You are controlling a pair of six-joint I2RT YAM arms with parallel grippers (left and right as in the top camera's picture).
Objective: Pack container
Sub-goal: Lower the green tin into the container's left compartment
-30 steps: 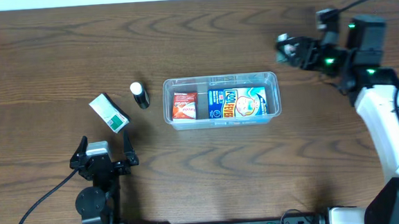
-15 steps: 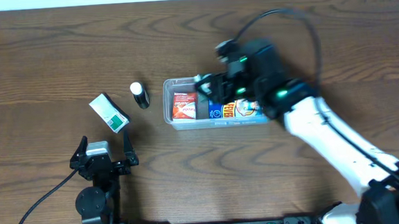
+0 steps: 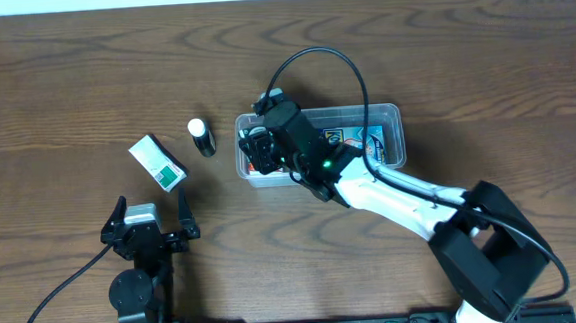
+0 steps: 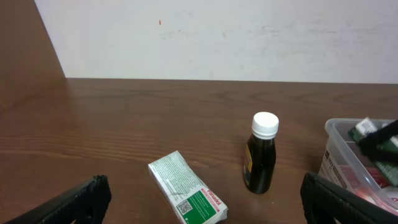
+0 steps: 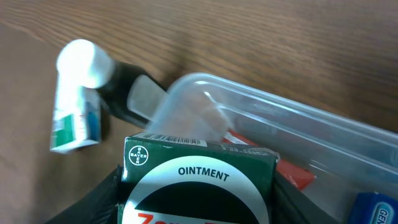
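Note:
The clear plastic container (image 3: 390, 110) sits at the table's middle, holding a red packet (image 5: 286, 168) and a blue-and-white carton (image 3: 352, 138). My right gripper (image 3: 260, 143) is over the container's left end, shut on a green ointment box (image 5: 199, 180) that fills the lower right wrist view above the container's corner (image 5: 261, 106). My left gripper (image 3: 150, 225) is open and empty near the front left. In the left wrist view, the container's edge (image 4: 348, 134) shows at the right.
A green-and-white Panadol box (image 3: 158, 161) lies left of the container, just ahead of the left gripper's fingers (image 4: 211, 208). A dark bottle with a white cap (image 3: 202, 138) stands between the box and the container; it also shows in the left wrist view (image 4: 261, 155).
My right arm has swung from the far right of the table across the container to its left end. The left arm, the box and the bottle have not moved.

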